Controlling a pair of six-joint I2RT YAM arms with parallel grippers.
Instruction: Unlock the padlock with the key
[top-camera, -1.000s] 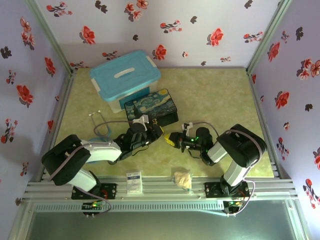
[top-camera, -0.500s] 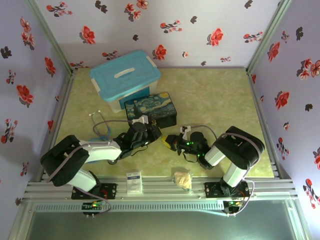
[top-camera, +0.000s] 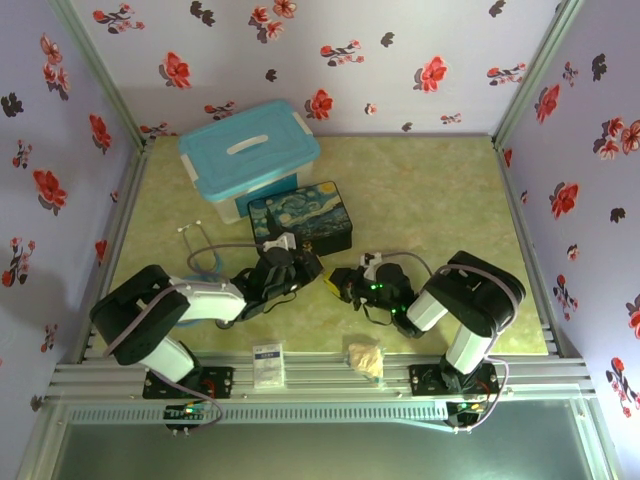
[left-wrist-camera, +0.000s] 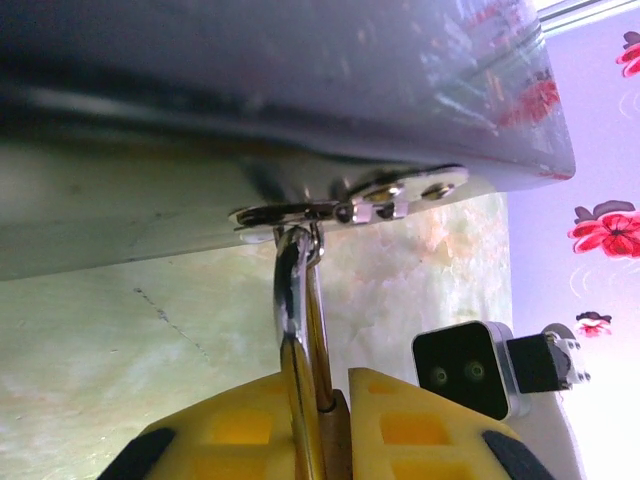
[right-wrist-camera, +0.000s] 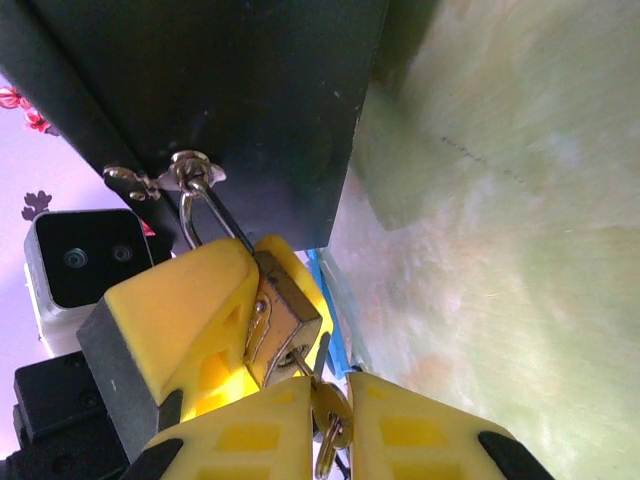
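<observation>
Padlock (right-wrist-camera: 285, 312) hangs off the shut starry-night box's (top-camera: 300, 215) latch (left-wrist-camera: 385, 195). My left gripper (left-wrist-camera: 322, 405) clamps it and my right gripper (right-wrist-camera: 330, 400) pinches the key (right-wrist-camera: 324, 435). Can't see inside the box.

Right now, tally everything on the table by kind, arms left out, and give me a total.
Boxes: 2, the blue-lidded tub and the painted box
Locking bits: 2, the padlock and the key
Medical gear: 1, the stethoscope
Small loose items at the near edge: 2, the white card and the beige crumpled lump
Total: 7
</observation>
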